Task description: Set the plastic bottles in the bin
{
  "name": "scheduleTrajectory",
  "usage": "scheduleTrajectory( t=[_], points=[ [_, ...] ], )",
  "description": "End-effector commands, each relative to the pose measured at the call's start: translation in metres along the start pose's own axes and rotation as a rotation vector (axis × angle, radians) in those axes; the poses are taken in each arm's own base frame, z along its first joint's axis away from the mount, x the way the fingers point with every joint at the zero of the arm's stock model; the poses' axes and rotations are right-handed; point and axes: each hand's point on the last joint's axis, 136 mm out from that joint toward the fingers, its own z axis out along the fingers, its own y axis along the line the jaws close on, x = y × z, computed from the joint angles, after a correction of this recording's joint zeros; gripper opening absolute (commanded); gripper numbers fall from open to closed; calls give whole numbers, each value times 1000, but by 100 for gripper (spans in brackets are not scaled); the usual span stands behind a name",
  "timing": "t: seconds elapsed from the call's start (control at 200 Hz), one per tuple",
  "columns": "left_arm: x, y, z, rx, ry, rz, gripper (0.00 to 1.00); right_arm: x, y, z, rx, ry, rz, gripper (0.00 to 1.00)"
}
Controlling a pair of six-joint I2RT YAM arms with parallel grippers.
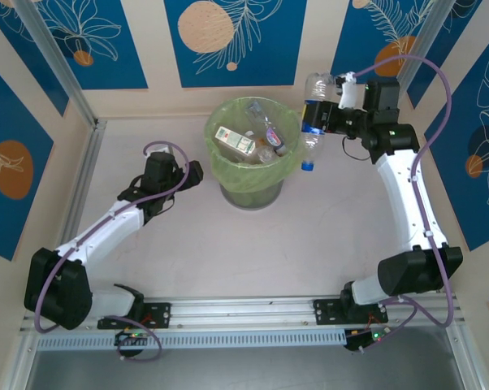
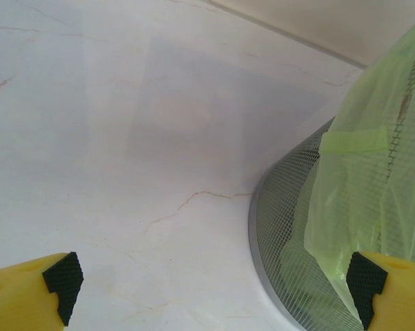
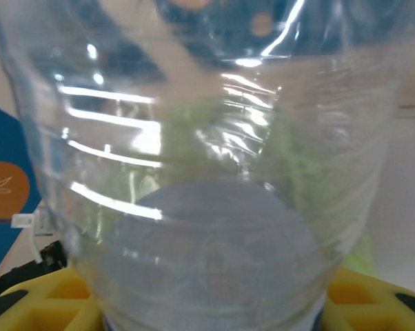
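Top external, one bin [image 1: 222,165], two bottles [image 1: 235,140] inside, right gripper [image 1: 321,116] clamping third bottle [image 1: 317,86], left gripper [image 1: 193,172] spread.

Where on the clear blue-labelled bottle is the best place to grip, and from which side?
Grip the bottle around its blue-labelled middle, coming from the side away from the bin, as the right gripper does: the round body lies crosswise to the jaws, leaving both ends free.

The clear bottle [image 3: 207,172] is cut off at the top and bottom, and the yellow fingers [image 3: 49,300] of the right tool [image 1: 318,116] show on both sides of it. The bin [image 2: 311,227] runs off the left wrist view's right edge. Labels [image 1: 235,140] inside it are too small to read.
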Motion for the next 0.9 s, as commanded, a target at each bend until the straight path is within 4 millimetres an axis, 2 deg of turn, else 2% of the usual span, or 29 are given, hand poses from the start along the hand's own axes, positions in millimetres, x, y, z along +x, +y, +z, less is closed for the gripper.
scheduleTrajectory(
  t=[0.0,0.1,0.145,0.235,0.34,0.485,0.575,0.75,0.825,0.895],
  points=[
    [-9,-5,-2,17,2,-26,100,-20,43,-13,-93,-44,-97,49],
    [-7,-4,-1,12,12,-25,100,-29,63,-8,-126,-58,-143,49],
    [-6,-3,-1,9,14,-25,100,-34,66,-2,-108,-84,-185,49],
    [-4,-2,0,8,20,-29,100,-46,65,16,-30,-152,-290,49],
    [-3,-3,-1,14,29,-27,100,-54,70,35,-30,-189,-411,49],
    [-2,2,-8,-4,26,-8,100,-49,68,63,-23,-152,-571,49],
    [-3,7,-12,-20,16,-1,100,-48,65,72,-15,-132,-665,50],
    [-5,13,-17,-31,1,-10,100,-29,72,86,-82,-64,-895,53],
    [-6,13,-18,-31,-4,-12,100,-13,77,96,-113,-13,-1008,53],
    [-7,13,-19,-31,-4,-13,100,4,73,107,-88,65,-1139,55]
  ],
)
